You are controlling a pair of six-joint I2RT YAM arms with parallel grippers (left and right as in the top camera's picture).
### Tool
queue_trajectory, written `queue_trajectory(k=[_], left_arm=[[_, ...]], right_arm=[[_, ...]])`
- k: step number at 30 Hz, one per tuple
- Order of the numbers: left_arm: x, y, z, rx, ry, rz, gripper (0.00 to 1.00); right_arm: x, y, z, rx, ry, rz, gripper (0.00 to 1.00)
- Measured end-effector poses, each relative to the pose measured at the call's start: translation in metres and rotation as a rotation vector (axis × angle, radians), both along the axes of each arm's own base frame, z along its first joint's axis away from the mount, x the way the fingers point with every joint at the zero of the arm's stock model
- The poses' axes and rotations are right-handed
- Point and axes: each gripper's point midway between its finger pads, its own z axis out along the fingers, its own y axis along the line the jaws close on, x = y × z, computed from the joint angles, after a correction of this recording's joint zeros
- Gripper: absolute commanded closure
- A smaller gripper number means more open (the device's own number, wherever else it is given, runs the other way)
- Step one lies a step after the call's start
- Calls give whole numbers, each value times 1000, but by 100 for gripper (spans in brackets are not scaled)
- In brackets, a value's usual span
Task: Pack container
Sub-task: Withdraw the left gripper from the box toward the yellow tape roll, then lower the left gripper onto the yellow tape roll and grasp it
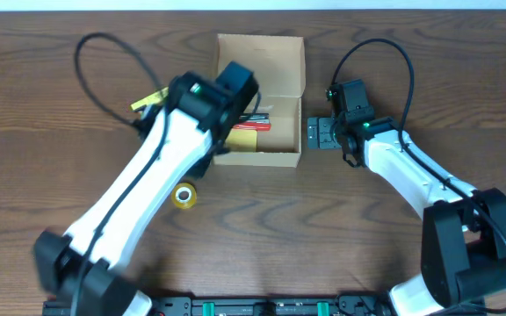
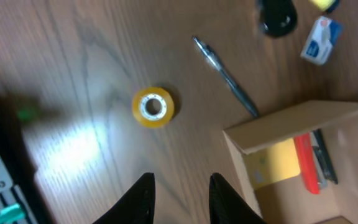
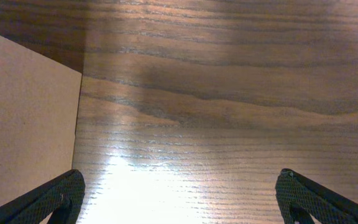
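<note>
We're packing the container (image 1: pixel 257 160), sitting open mid-worktop (image 1: pixel 323 228) w/ things inside, & the left pincer (image 2: pixel 180 186) is hanging half-open & empty near the yellow tape roll (image 2: pixel 153 107), so next we're prob. dropping down to pinch it, while the right pincer (image 3: pixel 179 186) is resting wide open beside the container.

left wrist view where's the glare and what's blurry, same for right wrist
Left wrist view: a white glare patch lies on the table left of the yellow tape roll, which is fairly sharp; the left gripper and the white-and-blue packet at top right look soft. Right wrist view: strong glare low on the wood beside the container, with shadow across the top left.
</note>
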Motion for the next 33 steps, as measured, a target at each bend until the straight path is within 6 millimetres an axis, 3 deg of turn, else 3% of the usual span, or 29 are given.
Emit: queue_trajectory(k=[2,8,13,19,26,33], left_arm=[[0,1,-6,-29,-52,-1,71],[-4,3,-49,-116,-180,0,70],[-15,6,-73,-137,-164,2,66],[-29,13,-97,-152,-81,-5,51],[-37,12,-107,-150,12,-224,47],[-50,26,-124,-111,122,-454,46]], right_arm=[[0,0,0,0,0,1,1],[0,0,0,0,2,1,1],[0,0,0,0,2,1,1],[0,0,0,0,2,1,1],[0,0,0,0,2,1,1],[0,0,0,0,2,1,1]])
